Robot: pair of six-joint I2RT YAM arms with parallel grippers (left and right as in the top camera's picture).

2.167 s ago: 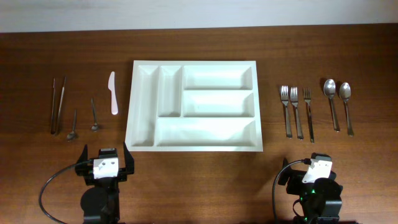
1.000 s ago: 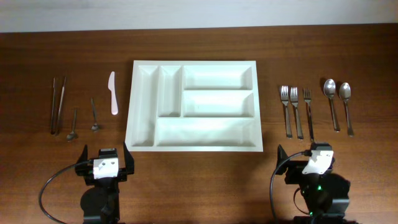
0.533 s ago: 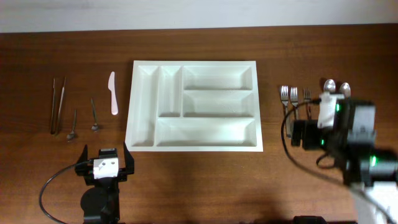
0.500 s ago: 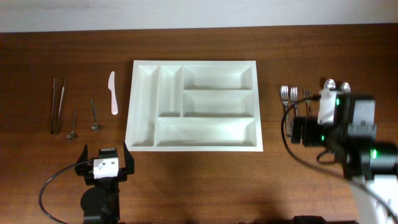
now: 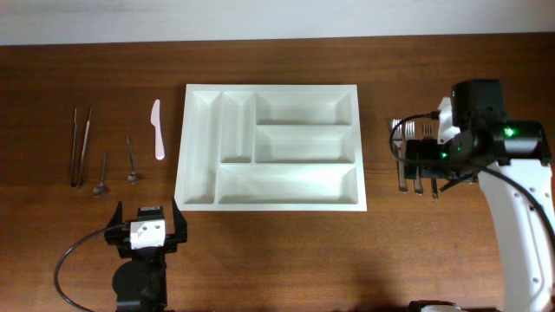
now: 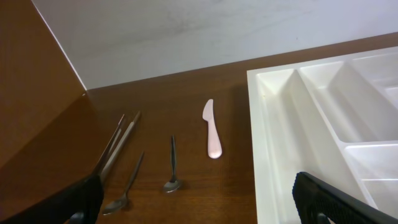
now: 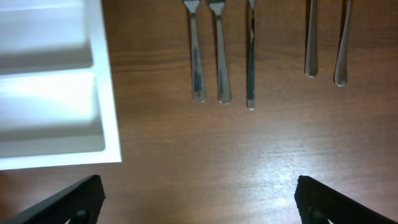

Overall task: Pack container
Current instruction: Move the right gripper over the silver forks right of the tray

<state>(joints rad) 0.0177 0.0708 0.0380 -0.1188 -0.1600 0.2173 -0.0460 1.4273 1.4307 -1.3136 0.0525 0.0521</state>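
Dark wood surface [image 5: 277, 260] below a pale wall [image 5: 277, 17] strip; at its middle, lying flat and square to the edges, the container [image 5: 269, 86], white, five compartments, all bare. Looks like thin moulded plastic: judged light for its bulk, stiff enough to lift by one side, smooth and likely to skate on the wood if nudged. Far too broad to span, so best pinched over the outer rim or an upright divider, thin walls with room either side; probably needs no lifting at all, only filling. Left of it, well apart: white plastic knife [image 5: 158, 130], two small spoons [image 5: 132, 163], long tongs [image 5: 81, 147]. Right of it: three forks [image 7: 222, 56] and two more metal handles [image 7: 311, 43], heads out of frame. Left pincer [image 5: 146, 217] low near the front edge, spread wide, holding nothing; right pincer [image 7: 199, 208] up over the surface near the fork handles, likewise spread wide and bare. From overhead: whole layout and all five compartments, but the two far handles and much of the forks hidden beneath the right arm [image 5: 512, 225]. From the right wrist: those handles side by side, none touching, with only the container's front right corner at the left. From the left wrist, low and slanted: wall depth and rounded compartment floors, plus the left-hand cutlery, nothing of the forks.
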